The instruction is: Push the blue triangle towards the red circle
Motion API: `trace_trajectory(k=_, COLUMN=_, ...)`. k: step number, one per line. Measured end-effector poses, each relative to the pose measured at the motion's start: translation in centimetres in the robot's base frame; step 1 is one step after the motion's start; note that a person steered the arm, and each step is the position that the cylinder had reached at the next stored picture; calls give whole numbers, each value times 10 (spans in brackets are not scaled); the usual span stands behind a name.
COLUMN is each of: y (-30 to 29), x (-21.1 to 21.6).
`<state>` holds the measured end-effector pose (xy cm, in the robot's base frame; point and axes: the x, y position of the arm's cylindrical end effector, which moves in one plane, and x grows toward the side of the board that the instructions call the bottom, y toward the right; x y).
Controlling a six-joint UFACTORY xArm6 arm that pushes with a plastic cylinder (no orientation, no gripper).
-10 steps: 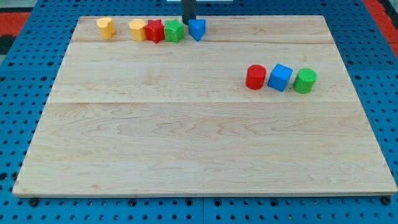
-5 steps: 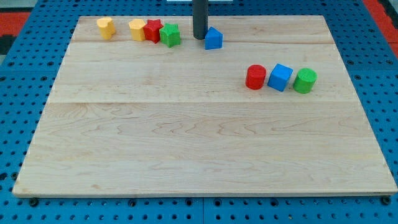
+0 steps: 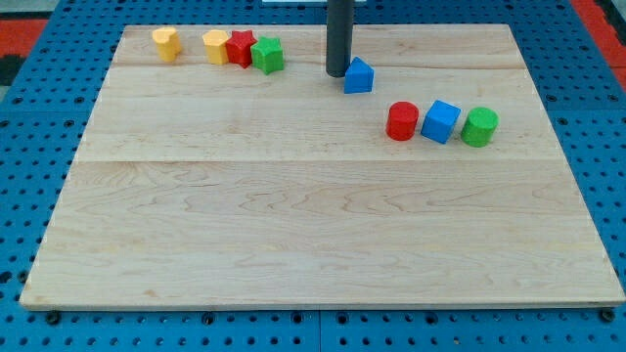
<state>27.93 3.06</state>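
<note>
The blue triangle (image 3: 359, 76) lies on the wooden board near the view's top, right of centre. My tip (image 3: 337, 73) touches its left side, the dark rod rising straight up out of the view. The red circle (image 3: 402, 121) stands below and to the right of the triangle, a short gap away. It is the left end of a row of three blocks.
A blue cube (image 3: 441, 121) and a green cylinder (image 3: 479, 127) sit right of the red circle. Along the top left are two yellow blocks (image 3: 166, 43) (image 3: 215, 45), a red star (image 3: 241, 48) and a green block (image 3: 267, 55). The board (image 3: 293, 215) lies on a blue pegboard.
My tip has moved right and down, pushing the blue triangle away from the green block and closer to the red circle. The green block shifted slightly left.
</note>
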Motion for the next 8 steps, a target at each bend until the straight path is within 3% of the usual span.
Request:
trace_trajectory(k=1, y=5, x=-50)
trace_trajectory(k=2, y=31, x=-26)
trace_trajectory(k=5, y=32, x=46)
trace_trajectory(k=7, y=26, x=31)
trace_trajectory(k=8, y=3, x=44)
